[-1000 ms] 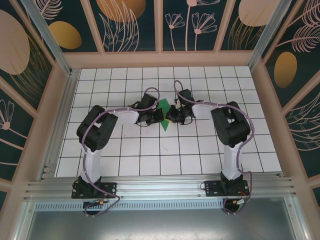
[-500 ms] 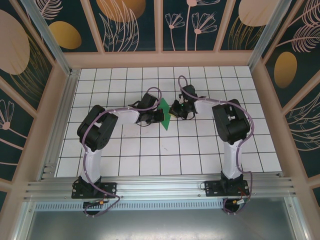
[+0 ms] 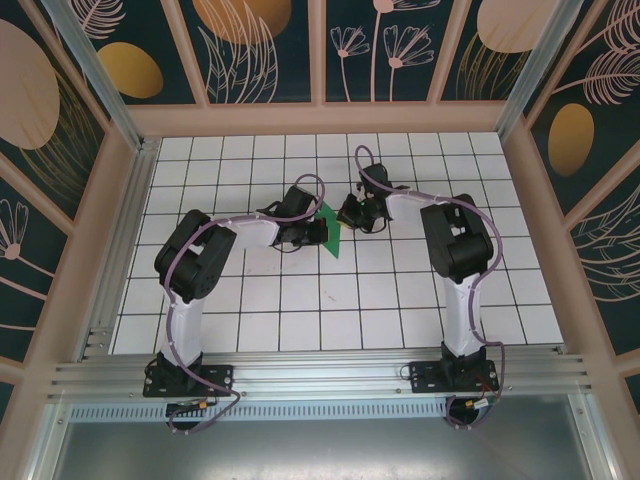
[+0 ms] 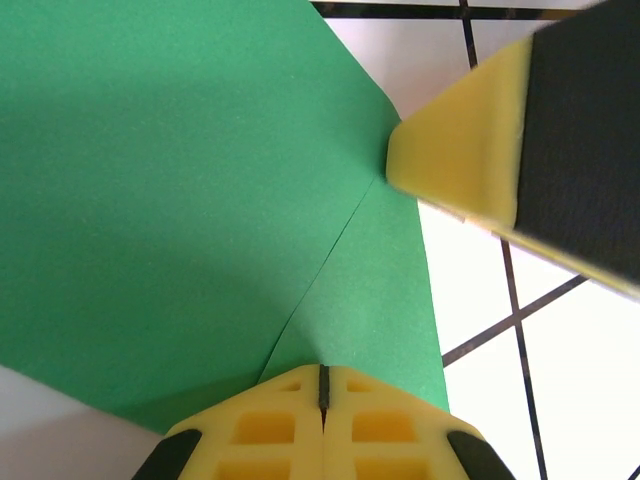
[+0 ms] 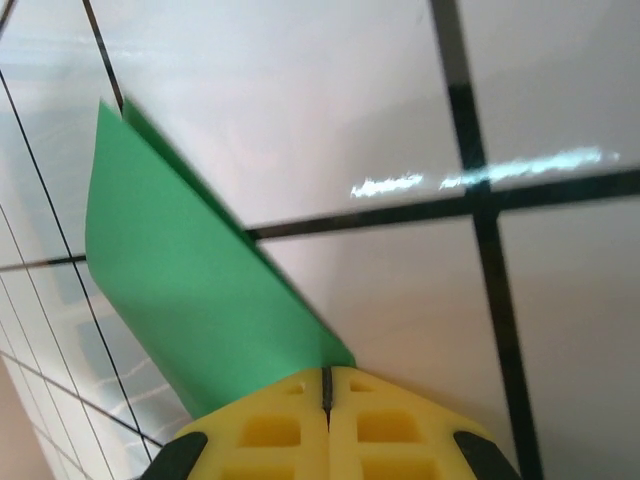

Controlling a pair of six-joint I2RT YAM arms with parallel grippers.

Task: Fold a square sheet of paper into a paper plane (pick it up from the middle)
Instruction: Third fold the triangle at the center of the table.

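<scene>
The square sheet of paper (image 3: 333, 232) is green, folded, and held just above the tiled floor between both grippers. From above it looks like a narrow slanted strip. My left gripper (image 3: 320, 232) is shut on its left edge. In the left wrist view a crease in the paper (image 4: 200, 190) runs down to the shut left gripper (image 4: 323, 375), and the right gripper's yellow fingertip (image 4: 450, 150) meets the paper's far edge. My right gripper (image 3: 346, 214) is shut on the paper's right corner. In the right wrist view the paper (image 5: 190, 290) rises to the left from the shut right gripper (image 5: 327, 376).
The floor is white tiles with black grid lines (image 3: 400, 300). Wooden-framed patterned walls (image 3: 320, 115) close in the far side and both flanks. An aluminium rail (image 3: 320, 375) carries both arm bases at the near edge.
The right gripper has moved toward the far wall, taking its side of the paper along. The green shape went from a shape pointed at top and bottom to a slightly more slanted strip. The left gripper barely moved.
</scene>
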